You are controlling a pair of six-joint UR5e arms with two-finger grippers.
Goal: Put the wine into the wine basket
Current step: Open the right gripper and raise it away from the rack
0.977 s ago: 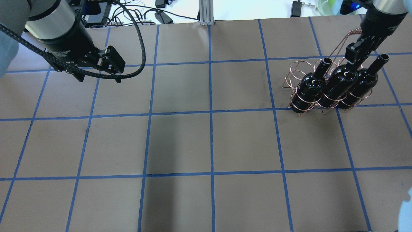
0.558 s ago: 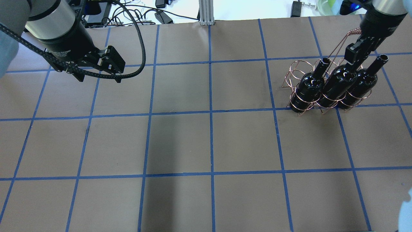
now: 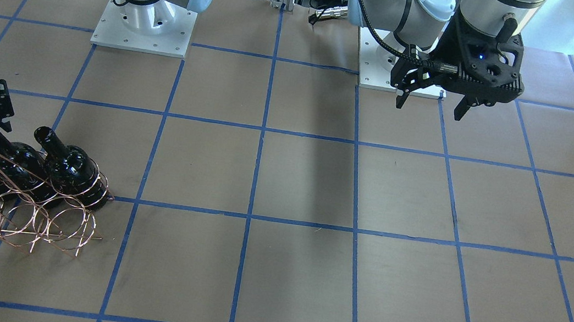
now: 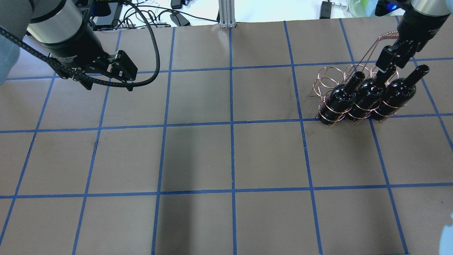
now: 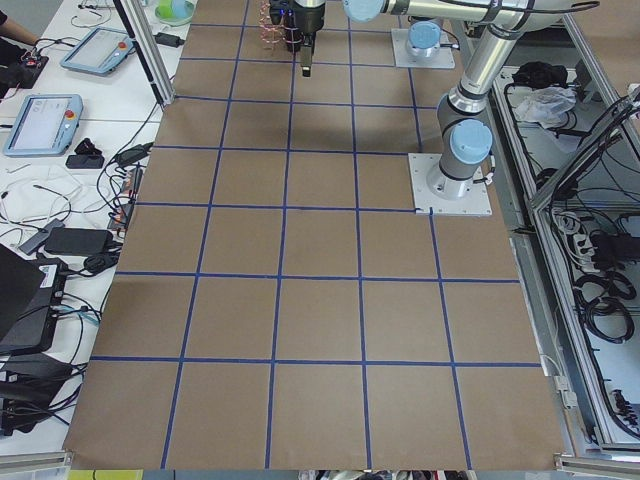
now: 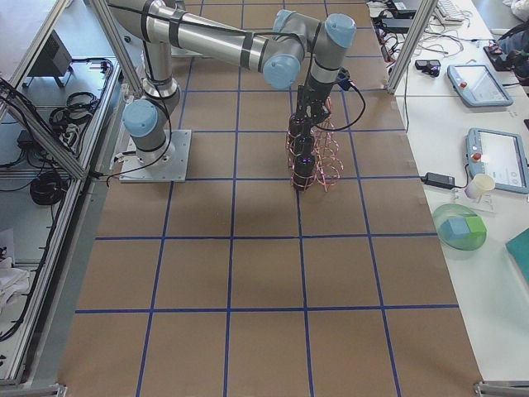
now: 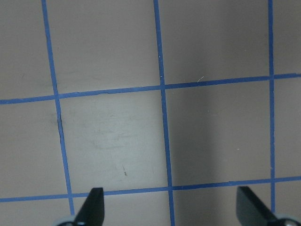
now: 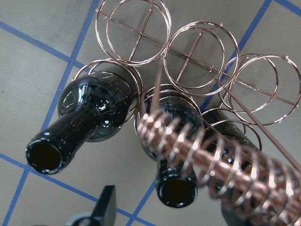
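The wine bottle (image 4: 368,95) stands in the middle cell of the copper wire basket (image 8: 141,30), base on the taped table (image 4: 226,156). A second bottle (image 4: 340,96) is on its left and a third bottle (image 4: 398,92) on its right. Its long axis runs near vertical, mouth up toward my wrist, though I can't rule out a slight lean.

My right gripper (image 4: 389,63) hangs just above the neck, fingers spread and off the glass as far as I can make out. One finger is hidden behind the coiled handle (image 8: 216,160).

That handle is my worry. It lies right beside my fingers, and snagging it as I pull away could drag the light basket and rock all three bottles. Clipping a neighbouring neck would do the same.

My left gripper (image 3: 430,103) hovers well apart, spread and empty.
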